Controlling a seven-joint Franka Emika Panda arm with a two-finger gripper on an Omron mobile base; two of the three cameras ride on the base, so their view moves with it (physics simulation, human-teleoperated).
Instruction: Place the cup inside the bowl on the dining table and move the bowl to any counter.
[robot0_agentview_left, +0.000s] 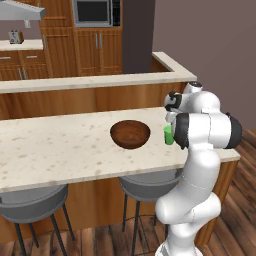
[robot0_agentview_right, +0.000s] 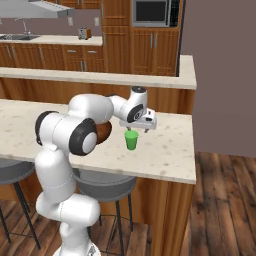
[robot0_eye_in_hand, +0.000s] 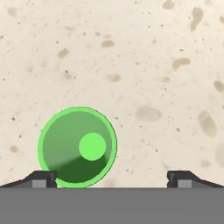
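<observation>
- In the left base view, two grey stools (robot0_agentview_left: 32, 204) are tucking under the table (robot0_agentview_left: 60, 150), a long beige speckled stone slab on a wooden base.
- Moving right, the bowl (robot0_agentview_left: 130, 134) is sitting near the slab's middle: round, wide, shallow, dark brown wood with visible grain.
- Further right, the cup (robot0_agentview_left: 168, 135) is showing as a green sliver, most of it hiding behind the white arm.
- The right base view is reversing this: the arm is covering nearly all of the bowl (robot0_agentview_right: 103, 133), while the cup (robot0_agentview_right: 131, 139) is standing upright in full sight, a small plain tapered tumbler just beside the bowl, on the table (robot0_agentview_right: 170, 150).
- There the gripper (robot0_agentview_right: 141, 126) is hanging just above the cup; its fingers are too small to make out.
- The hand view is looking straight down into the cup (robot0_eye_in_hand: 77, 147), a bright green ring with a paler round bottom, sitting lower left on the speckled stone (robot0_eye_in_hand: 144, 65).
- The gripper (robot0_eye_in_hand: 112, 177) is spreading wide, its left fingertip (robot0_eye_in_hand: 41, 177) crossing the cup's rim in the picture, its right one over bare stone; nothing is being pinched.
</observation>
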